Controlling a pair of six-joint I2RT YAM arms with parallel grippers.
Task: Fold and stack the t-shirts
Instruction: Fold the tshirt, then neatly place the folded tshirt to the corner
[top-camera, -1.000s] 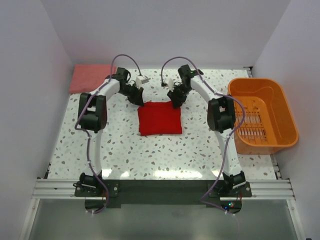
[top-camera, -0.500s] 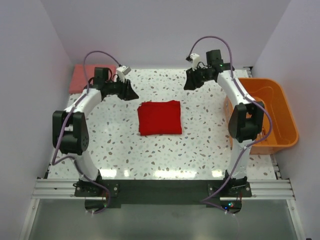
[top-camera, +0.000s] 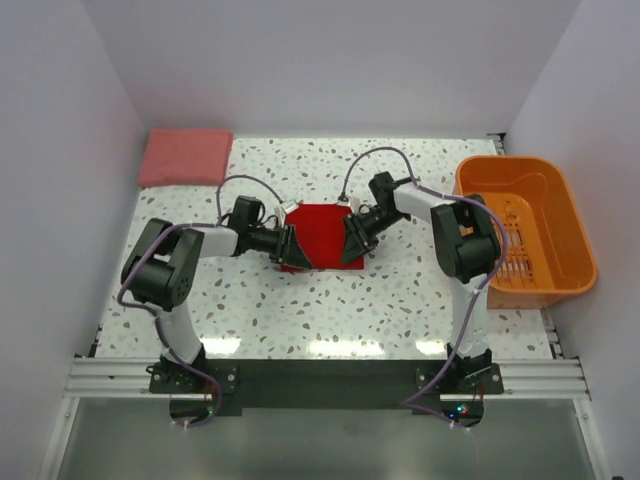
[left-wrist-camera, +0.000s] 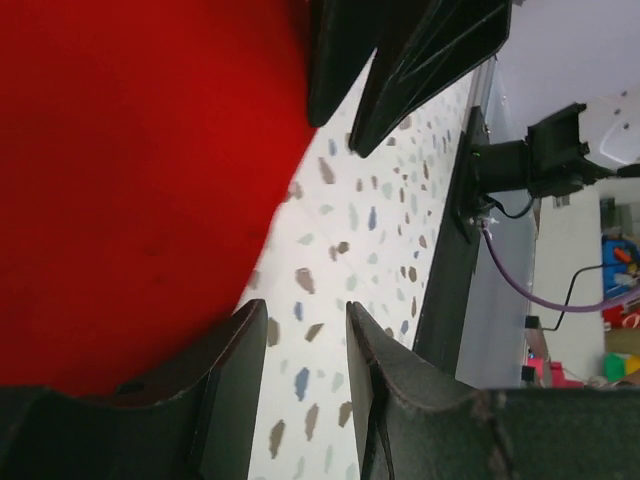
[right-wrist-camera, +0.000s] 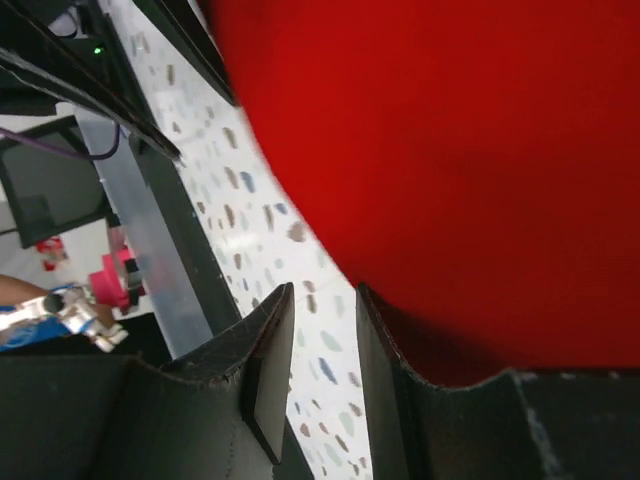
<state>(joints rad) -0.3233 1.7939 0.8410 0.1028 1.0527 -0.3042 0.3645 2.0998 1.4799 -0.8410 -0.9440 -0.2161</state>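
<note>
On the speckled table (top-camera: 400, 290), the red t-shirt (top-camera: 322, 230) lies folded at centre and the salmon-pink t-shirt (top-camera: 185, 157) folded far-left, the red one's side edges partly hidden by the left gripper (top-camera: 291, 247) and right gripper (top-camera: 352, 238), both slightly parted at its near edge.
</note>
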